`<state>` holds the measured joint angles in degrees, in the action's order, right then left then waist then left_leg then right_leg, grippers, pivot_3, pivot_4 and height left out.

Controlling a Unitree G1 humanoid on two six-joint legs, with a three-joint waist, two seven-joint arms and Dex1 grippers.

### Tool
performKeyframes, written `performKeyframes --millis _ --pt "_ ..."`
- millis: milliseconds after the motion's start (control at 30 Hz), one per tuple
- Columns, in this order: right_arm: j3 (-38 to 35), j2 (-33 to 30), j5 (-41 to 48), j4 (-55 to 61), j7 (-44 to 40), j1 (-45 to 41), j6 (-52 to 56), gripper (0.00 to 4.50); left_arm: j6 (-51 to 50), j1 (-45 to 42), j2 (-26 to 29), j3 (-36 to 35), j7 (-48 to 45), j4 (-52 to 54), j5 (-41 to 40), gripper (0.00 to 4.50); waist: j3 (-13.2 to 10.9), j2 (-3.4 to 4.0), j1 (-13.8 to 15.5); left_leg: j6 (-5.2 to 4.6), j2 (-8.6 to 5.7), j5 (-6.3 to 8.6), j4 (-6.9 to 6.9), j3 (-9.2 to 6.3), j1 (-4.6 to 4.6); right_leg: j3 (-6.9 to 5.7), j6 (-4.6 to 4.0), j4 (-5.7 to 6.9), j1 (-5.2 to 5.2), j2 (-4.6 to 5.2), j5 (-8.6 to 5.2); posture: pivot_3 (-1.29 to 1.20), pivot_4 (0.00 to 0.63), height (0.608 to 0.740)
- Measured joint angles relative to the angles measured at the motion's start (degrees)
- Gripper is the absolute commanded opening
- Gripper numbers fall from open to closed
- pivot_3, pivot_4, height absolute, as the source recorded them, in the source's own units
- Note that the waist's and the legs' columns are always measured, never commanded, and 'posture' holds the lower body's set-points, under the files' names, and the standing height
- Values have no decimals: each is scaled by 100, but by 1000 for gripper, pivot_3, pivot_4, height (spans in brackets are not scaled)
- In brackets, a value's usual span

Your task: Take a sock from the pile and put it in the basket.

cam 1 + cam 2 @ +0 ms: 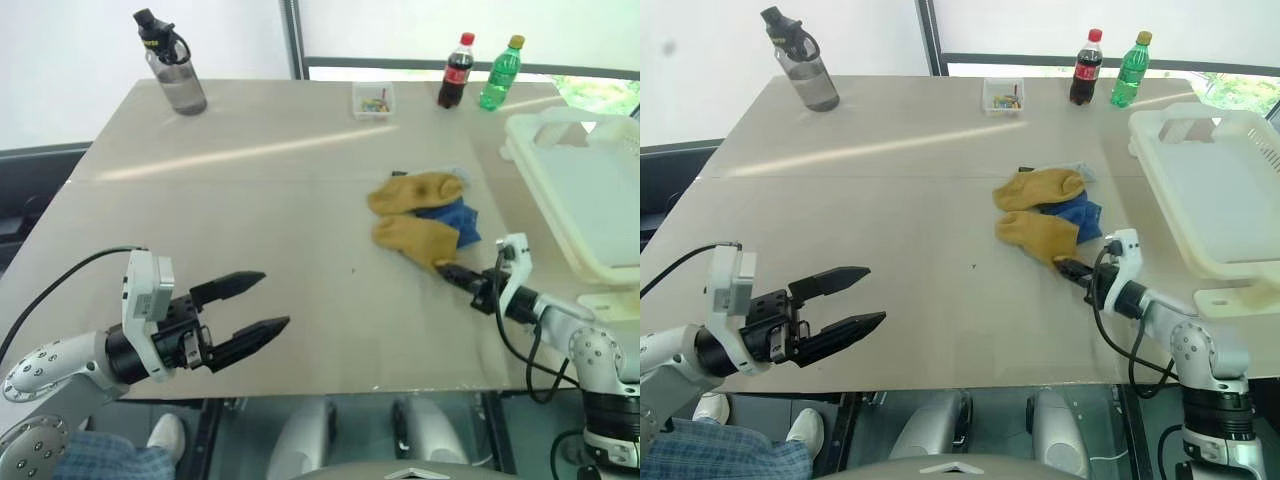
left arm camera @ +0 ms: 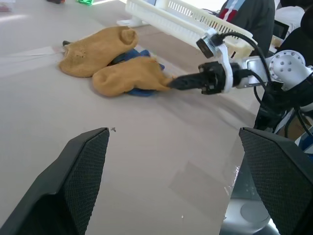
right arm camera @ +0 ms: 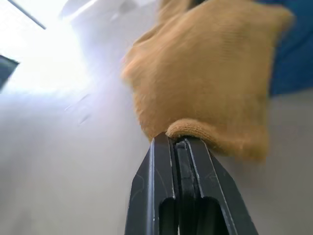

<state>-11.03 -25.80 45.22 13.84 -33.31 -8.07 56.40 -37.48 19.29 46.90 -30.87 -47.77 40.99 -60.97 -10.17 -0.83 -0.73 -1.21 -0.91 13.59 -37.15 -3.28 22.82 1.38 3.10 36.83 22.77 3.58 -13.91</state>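
The pile (image 1: 425, 215) lies right of the table's middle: two mustard-yellow socks over a bright blue sock (image 1: 458, 220). My right gripper (image 1: 447, 270) is shut on the cuff edge of the nearer mustard sock (image 1: 1038, 232). In the right wrist view the cuff (image 3: 195, 129) sits pinched at the closed fingertips. The cream-white basket (image 1: 545, 128) stands at the table's right edge, beyond and to the right of that gripper. My left gripper (image 1: 275, 300) hovers open and empty over the near left of the table, far from the pile.
A grey water bottle (image 1: 175, 70) stands at the far left corner. A small clear box (image 1: 373, 100), a cola bottle (image 1: 456, 72) and a green bottle (image 1: 500, 75) line the far edge. A person (image 2: 249, 12) sits behind the basket.
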Motion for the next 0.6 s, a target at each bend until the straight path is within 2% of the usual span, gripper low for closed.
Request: performKeyframes --millis 167,467,600 --pt "207 -490 307 365 -196 211 625 94 -30 25 0 0 11 0 -8 4500 2 -3 9 0 0 0 0 -3 0 -4 0 -1 -1 0 -1 0 150 740" --pt "770 -1447 230 820 -888 620 623 94 -94 85 2 -9 9 0 -87 4500 6 -11 23 0 0 0 0 -4 2 -7 2 -4 -2 1 -2 0 150 740" --pt "801 -1263 83 715 -751 485 509 94 -98 114 8 -11 9 0 -113 4500 12 -23 13 0 3 0 -4 -3 0 -5 4 -5 -2 0 -2 0 150 740"
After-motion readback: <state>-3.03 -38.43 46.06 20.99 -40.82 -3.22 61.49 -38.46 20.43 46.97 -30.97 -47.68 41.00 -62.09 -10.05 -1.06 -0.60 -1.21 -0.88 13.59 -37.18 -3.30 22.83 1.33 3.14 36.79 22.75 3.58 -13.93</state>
